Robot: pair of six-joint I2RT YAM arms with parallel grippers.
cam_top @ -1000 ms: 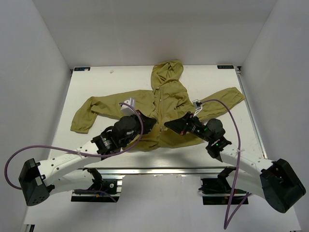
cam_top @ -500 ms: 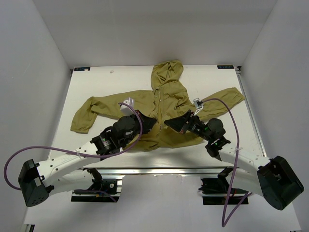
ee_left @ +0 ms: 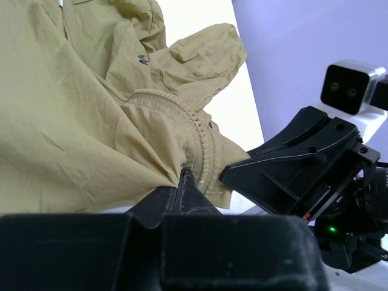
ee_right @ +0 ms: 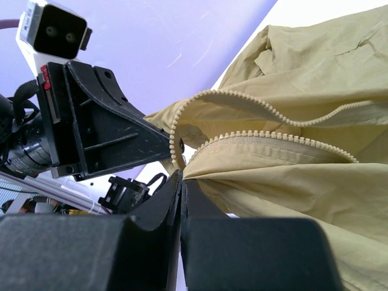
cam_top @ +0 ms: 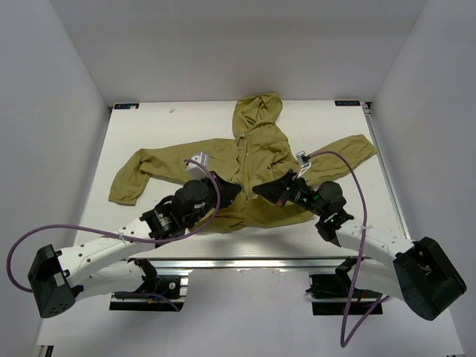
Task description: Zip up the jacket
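The olive-green hooded jacket (cam_top: 253, 160) lies face up on the white table, hood far, sleeves spread, zipper open at the bottom. My left gripper (cam_top: 235, 189) is shut on the jacket's bottom hem left of the zipper; the left wrist view shows its fingers (ee_left: 185, 182) pinching the fabric (ee_left: 73, 139) beside the zipper tape. My right gripper (cam_top: 260, 190) is shut on the hem right of the zipper; the right wrist view shows its fingertips (ee_right: 180, 177) clamping the fabric below the cream zipper teeth (ee_right: 273, 140). The two grippers face each other, a few centimetres apart.
The white table (cam_top: 171, 134) has grey walls on three sides. The left sleeve (cam_top: 130, 178) reaches toward the left edge and the right sleeve (cam_top: 346, 152) toward the right edge. A metal rail (cam_top: 245, 262) runs along the near edge.
My right gripper has shifted slightly left and farther with the hem. My left gripper has barely moved.
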